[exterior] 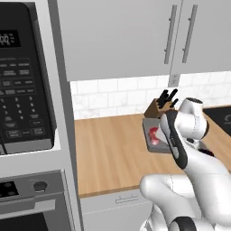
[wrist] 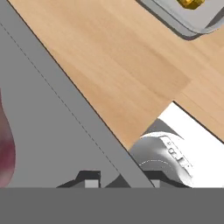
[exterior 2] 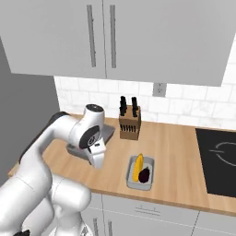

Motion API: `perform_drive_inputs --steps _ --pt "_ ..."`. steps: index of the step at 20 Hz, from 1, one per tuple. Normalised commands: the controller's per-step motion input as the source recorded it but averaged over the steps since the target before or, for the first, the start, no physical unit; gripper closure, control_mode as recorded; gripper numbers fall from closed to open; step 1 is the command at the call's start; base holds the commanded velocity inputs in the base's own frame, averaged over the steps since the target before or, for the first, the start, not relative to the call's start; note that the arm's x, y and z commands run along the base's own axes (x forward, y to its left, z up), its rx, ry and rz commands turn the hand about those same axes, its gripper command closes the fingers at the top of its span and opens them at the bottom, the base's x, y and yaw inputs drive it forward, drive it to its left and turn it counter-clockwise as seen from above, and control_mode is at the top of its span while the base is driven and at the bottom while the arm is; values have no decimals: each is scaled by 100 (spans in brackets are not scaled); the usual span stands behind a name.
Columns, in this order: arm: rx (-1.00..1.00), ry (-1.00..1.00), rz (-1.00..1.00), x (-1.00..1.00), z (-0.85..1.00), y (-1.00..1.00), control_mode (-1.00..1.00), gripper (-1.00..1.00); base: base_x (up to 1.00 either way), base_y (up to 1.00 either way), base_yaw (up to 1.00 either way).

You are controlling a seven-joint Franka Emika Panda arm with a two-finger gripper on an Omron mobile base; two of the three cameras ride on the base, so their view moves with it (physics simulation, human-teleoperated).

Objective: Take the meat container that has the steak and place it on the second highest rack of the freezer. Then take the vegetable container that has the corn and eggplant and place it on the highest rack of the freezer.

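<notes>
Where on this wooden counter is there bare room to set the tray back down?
Widest bare stretch: the wooden counter between the tall grey oven cabinet and the dark grey meat tray. More lies between the grey vegetable tray and black cooktop. It is crowded around the wooden knife block, beside the meat tray.

Warm honey-wood counter [exterior 2: 179, 152] — above it, in my gripper, dark grey meat container [exterior: 151, 135] with a red, pink-patched steak [exterior: 154, 135]; on it, pale grey vegetable container [exterior 2: 134, 179] holding yellow corn [exterior 2: 138, 168] — brown knife block [exterior 2: 129, 126] behind.
</notes>
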Motion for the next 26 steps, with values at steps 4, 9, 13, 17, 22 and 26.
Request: perform_drive_inputs --steps 4,9,13,17,22,26 --pt "-4 -10 -3 -70 76 8 -100 100 0 0 0" --pt "-9 -17 1 -84 41 23 -100 100 0 0 0" --pt "-1 -9 1 -25 1 1 100 100 -75 1 20" --pt "0 0 0 0 0 0 100 100 -100 0 49" --pt "0 0 0 0 0 0 100 100 -49 0 88" --pt "0 0 0 0 0 0 100 100 -11 22 96"
